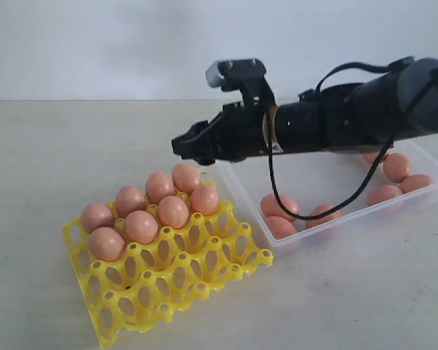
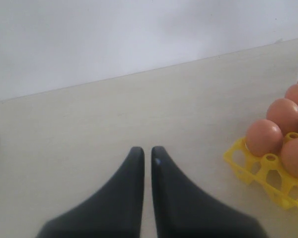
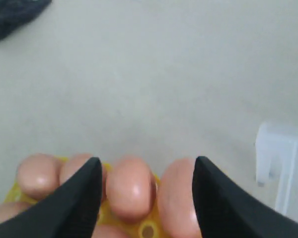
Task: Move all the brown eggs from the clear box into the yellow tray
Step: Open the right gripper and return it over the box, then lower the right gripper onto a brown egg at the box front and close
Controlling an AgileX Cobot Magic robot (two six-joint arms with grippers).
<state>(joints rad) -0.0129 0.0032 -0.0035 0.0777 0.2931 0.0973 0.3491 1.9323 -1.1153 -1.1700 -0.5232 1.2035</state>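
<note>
Right end effector [image 1: 190,150], jaws apart, hovers over brown eggs [image 1: 186,177] at the yellow tray's [image 1: 182,281] corner nearest the clear box [image 1: 328,179].

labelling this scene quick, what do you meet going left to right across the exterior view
yellow tray holding eight eggs → clear box: three eggs at its left end → more eggs at its right end
</note>
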